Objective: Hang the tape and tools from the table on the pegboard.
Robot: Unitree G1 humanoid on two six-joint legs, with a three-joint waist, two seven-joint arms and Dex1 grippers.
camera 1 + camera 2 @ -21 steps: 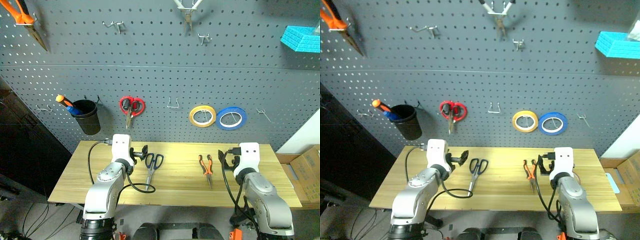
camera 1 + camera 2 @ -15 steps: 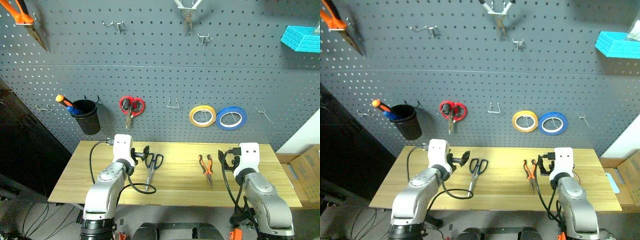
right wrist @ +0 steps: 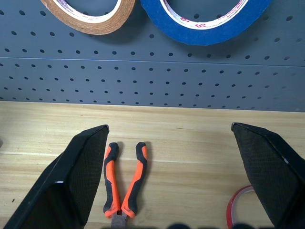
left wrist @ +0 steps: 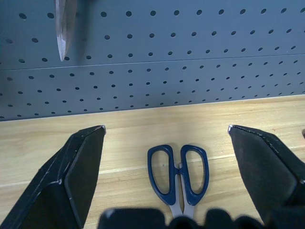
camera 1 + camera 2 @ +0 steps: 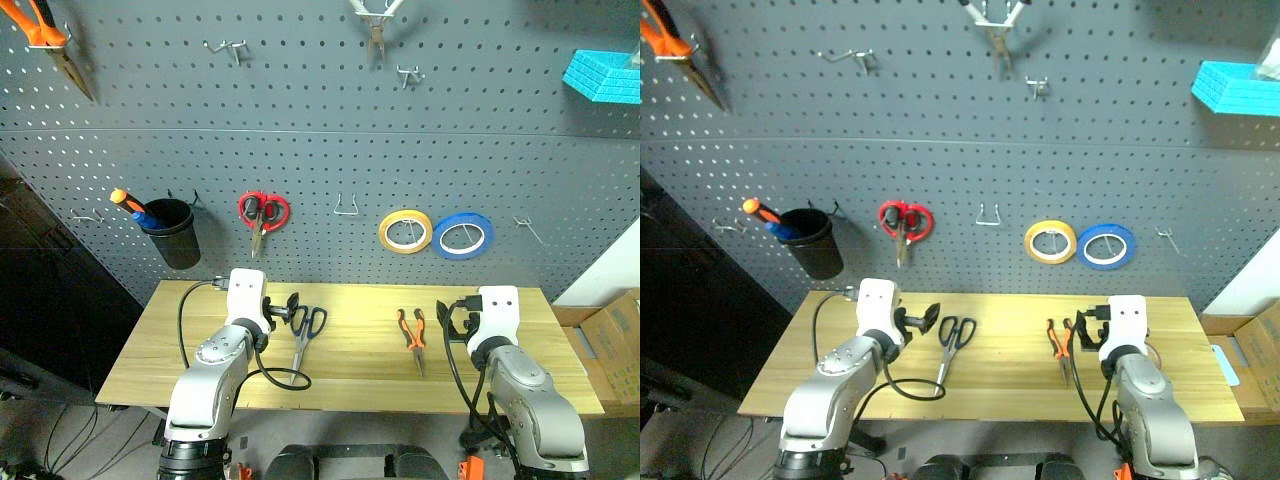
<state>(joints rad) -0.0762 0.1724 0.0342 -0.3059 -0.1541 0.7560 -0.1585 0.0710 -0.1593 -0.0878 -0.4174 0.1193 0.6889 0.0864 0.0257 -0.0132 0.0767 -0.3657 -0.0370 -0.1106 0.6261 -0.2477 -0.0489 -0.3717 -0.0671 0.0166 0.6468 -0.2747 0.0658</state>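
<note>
Nothing from my worktop point(image 5: 350, 375) hangs on the pegboard point(image 5: 320, 150) yet. My left pincer point(image 4: 167, 167) is spread around the scissors point(image 4: 178, 177); my right pincer point(image 3: 169, 167) is spread, pliers point(image 3: 125, 183) at 7 o'clock, red tape point(image 3: 240, 207) at 5.

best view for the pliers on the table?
Right wrist view: the pliers lie close between the open right gripper fingers, handles sharp. Both eye views show them small beside that gripper, whole.

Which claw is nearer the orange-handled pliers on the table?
Right. The right claw sits just beside the pliers; the left claw is across the table, by the scissors.
</note>
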